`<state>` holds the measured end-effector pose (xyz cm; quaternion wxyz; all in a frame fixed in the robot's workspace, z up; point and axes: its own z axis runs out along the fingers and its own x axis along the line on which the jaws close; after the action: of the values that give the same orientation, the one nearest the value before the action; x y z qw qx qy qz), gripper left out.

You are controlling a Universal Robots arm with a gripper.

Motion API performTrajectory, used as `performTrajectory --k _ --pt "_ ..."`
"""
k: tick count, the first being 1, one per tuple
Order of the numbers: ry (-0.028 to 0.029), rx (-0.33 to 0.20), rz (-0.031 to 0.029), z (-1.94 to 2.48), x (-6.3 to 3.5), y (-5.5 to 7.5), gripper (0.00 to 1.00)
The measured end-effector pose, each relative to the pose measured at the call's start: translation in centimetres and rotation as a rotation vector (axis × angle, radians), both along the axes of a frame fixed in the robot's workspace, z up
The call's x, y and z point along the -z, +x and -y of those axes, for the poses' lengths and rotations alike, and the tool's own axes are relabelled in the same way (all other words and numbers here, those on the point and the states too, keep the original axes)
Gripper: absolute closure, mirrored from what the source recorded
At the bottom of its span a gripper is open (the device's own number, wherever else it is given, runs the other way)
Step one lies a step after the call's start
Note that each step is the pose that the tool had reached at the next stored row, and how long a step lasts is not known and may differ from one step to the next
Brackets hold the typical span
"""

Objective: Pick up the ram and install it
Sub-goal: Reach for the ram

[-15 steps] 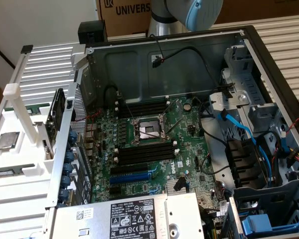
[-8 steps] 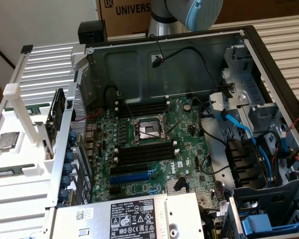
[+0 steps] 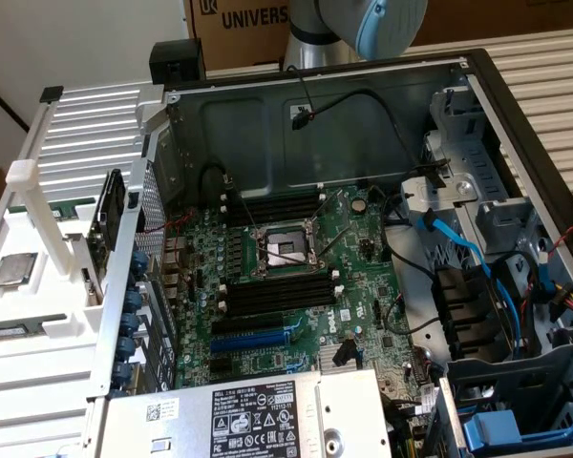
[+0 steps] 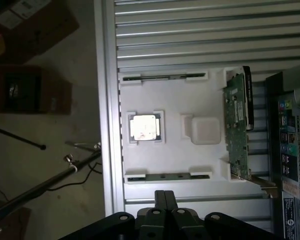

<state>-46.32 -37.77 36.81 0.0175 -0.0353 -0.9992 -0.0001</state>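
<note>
Two ram sticks lie edge-on in slots of a white tray (image 4: 200, 95). One ram stick (image 4: 162, 76) is at one end of the tray. The other ram stick (image 4: 165, 176) is at the end nearest my gripper (image 4: 164, 197). My gripper hangs high above the tray, its two fingers pressed together and holding nothing. In the exterior view the tray (image 3: 38, 296) sits at the left of the open computer case, with a ram stick (image 3: 14, 331) showing in its slot. The gripper itself is out of that view; only the arm (image 3: 363, 24) shows at the top.
A silver processor chip (image 4: 144, 127) lies in the tray and a green expansion card (image 4: 236, 125) stands at its edge. In the case, the motherboard (image 3: 353, 258) has black memory slots (image 3: 277, 291) beside the processor socket (image 3: 282, 250). Cables (image 3: 458, 253) and drive bays fill the exterior view's right.
</note>
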Motion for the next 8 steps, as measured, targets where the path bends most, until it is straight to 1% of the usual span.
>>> performTrajectory --k 8 --pt "0.0000 0.000 -0.0062 0.00 0.00 0.00 0.90"
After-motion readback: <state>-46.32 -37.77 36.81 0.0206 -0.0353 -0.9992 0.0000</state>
